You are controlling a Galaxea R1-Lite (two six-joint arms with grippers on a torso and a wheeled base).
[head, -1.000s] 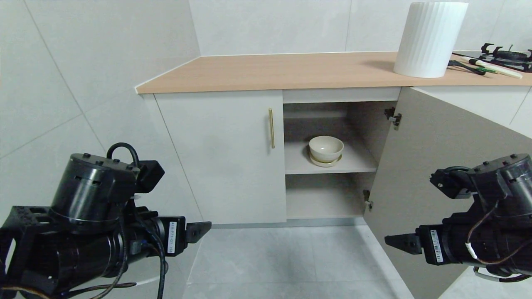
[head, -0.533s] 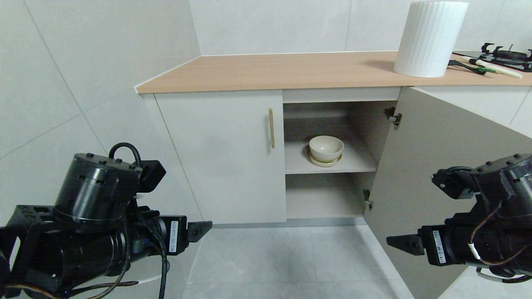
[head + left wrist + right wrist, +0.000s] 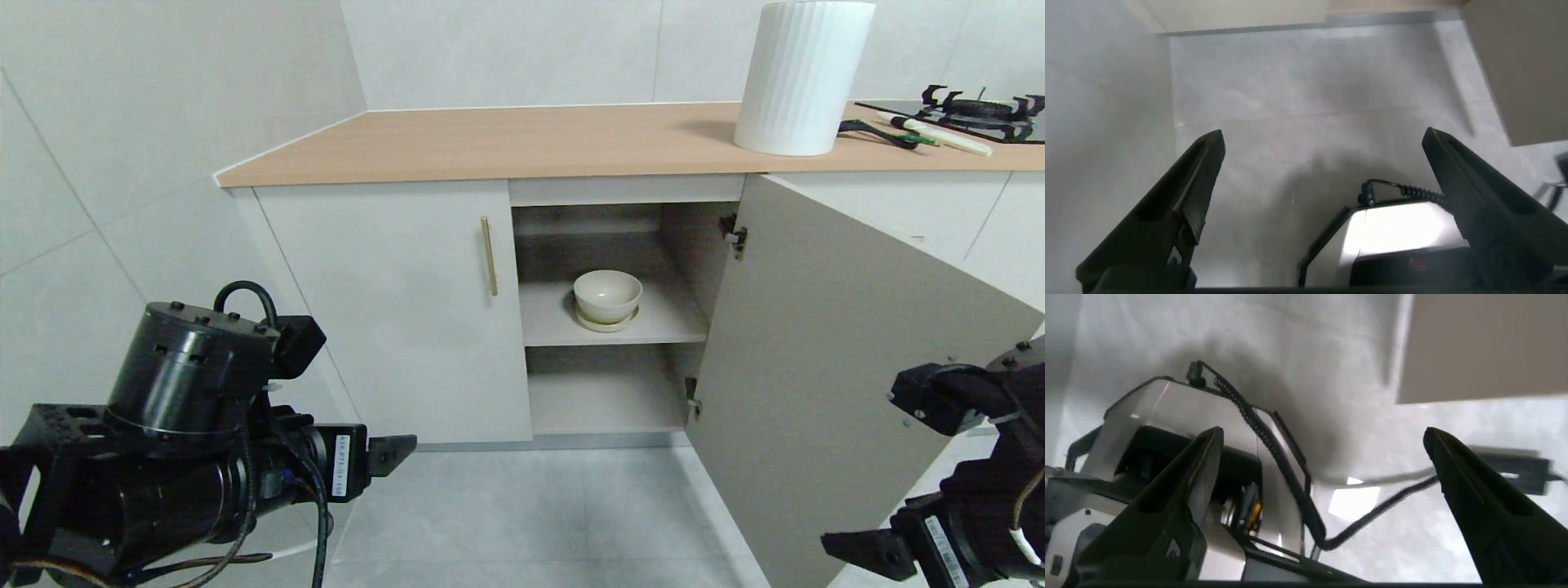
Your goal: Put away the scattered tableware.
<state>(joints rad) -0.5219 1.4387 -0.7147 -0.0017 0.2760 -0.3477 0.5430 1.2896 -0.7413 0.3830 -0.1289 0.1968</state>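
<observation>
Head view: bowl [image 3: 607,294] sitting on plate [image 3: 605,327] on cabinet shelf [image 3: 671,317]. Wrist views: left gripper [image 3: 1323,143] and right gripper [image 3: 1323,439] hanging released over floor [image 3: 1306,82] before cabinet.

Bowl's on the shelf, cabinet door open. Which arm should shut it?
Probably right. The right gripper sits low beside the open door, jaws apart and empty. The left gripper is over by the closed door, farther from it.

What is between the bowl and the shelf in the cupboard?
The head view shows a small plate there: the bowl sits on it, and it rests on the upper shelf.
</observation>
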